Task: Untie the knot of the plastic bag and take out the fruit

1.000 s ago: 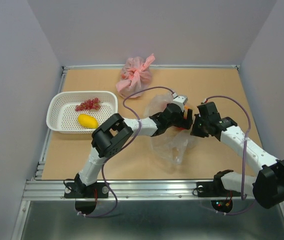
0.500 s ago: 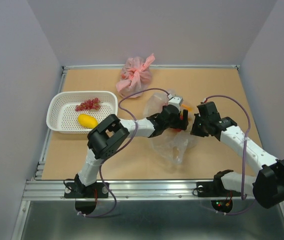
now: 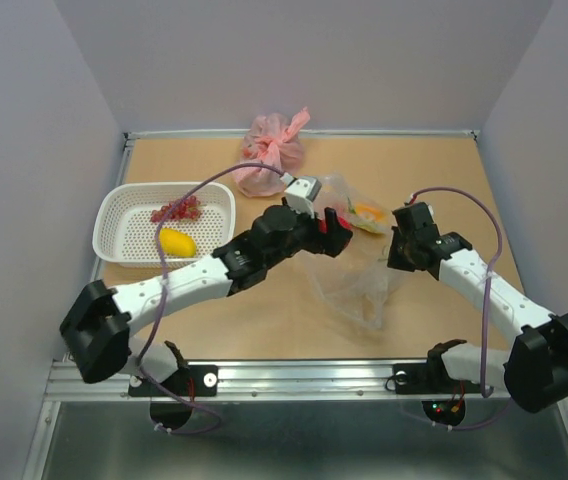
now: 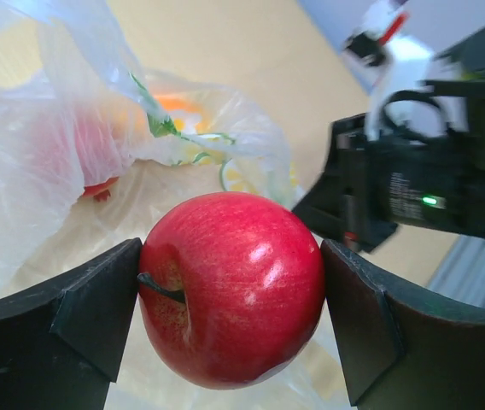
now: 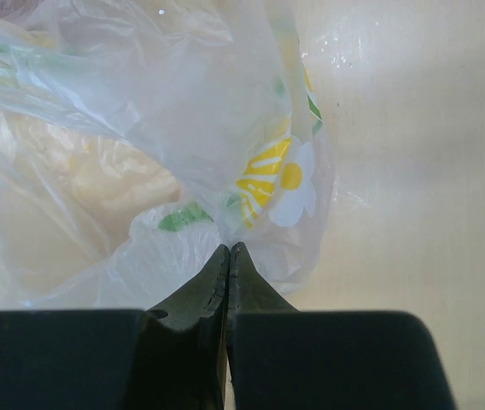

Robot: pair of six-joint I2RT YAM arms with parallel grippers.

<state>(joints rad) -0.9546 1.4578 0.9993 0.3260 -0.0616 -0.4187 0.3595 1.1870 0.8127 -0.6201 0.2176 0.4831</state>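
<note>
My left gripper (image 3: 332, 232) is shut on a red round fruit (image 4: 232, 286), gripped between both fingers just left of the clear plastic bag (image 3: 354, 285). The bag lies crumpled and open at mid-table; I see no tied knot on it. An orange and green print shows on its far end, and another red fruit (image 4: 96, 184) shows through the plastic in the left wrist view. My right gripper (image 3: 396, 250) is shut on the bag's edge (image 5: 260, 184), with the flower-printed plastic pinched at its fingertips. The yellow fruit (image 3: 175, 241) and the red grape bunch (image 3: 176, 209) lie in the white basket (image 3: 114, 215).
A pink tied bag (image 3: 272, 150) sits at the back centre, behind the left gripper. The white basket stands at the left side of the table. The left arm stretches diagonally from the near left corner to the bag.
My left gripper has drawn back left out of the bag with the red fruit, and its elbow has swung down to the left. The right gripper stays at the bag's edge.
</note>
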